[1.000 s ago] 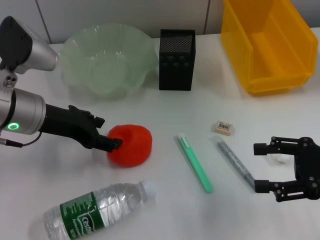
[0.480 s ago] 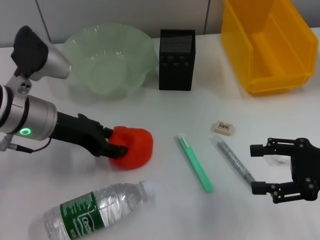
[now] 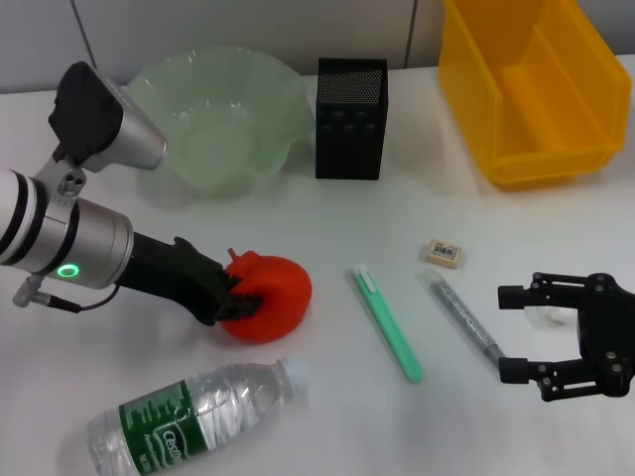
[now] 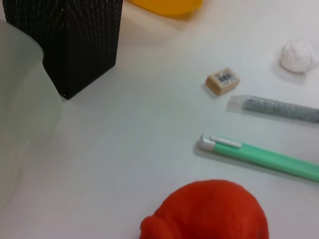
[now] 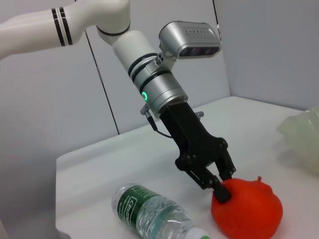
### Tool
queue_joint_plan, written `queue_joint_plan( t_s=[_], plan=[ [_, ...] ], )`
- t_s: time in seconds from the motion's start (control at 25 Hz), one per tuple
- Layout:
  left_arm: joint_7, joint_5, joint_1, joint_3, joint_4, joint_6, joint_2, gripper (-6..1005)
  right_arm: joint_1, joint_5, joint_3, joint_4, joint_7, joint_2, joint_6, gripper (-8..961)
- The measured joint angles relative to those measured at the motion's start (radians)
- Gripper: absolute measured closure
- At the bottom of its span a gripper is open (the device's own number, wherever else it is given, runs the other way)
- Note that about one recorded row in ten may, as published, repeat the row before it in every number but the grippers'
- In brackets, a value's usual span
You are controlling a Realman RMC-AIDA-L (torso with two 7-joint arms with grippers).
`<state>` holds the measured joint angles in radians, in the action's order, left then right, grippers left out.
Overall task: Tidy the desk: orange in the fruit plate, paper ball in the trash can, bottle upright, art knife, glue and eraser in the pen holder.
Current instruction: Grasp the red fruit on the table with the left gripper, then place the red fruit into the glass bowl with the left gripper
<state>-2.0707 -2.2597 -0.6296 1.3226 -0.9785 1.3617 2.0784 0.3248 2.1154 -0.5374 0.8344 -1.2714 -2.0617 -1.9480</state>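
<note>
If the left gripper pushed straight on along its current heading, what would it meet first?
The orange: the left gripper is already at it. Past the fruit, the line runs toward the green pen, though depth is uncertain.

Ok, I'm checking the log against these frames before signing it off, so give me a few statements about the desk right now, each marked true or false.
1. The clear plastic water bottle stands upright. False: it lies on its side near the front edge.
2. The left gripper is at the red-orange orange. True; its fingers are around the fruit on the table.
3. The small cream-beige eraser is inside the square black mesh pen holder. False: it lies on the table, apart from the holder.
4. The pale green glass fruit plate holds the orange. False: the orange sits on the table.
5. The right gripper is open and holds nothing. True.
</note>
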Motion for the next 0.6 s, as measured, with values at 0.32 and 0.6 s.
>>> queue_joint_plan(
  t_s=[0.32,0.6],
  plan=[
    [-0.010,0.021,0.010,-0.003,-0.034,0.013,-0.003,848,-0.005,-0.003,0.001,-0.002,0.001,-0.001,0.002,106],
    [-0.051,0.032,0.051,-0.024,-0.178,0.060,-0.011,895,-0.007,-0.005,0.001,-0.001,0.001,-0.002,0.002,106]
  ],
)
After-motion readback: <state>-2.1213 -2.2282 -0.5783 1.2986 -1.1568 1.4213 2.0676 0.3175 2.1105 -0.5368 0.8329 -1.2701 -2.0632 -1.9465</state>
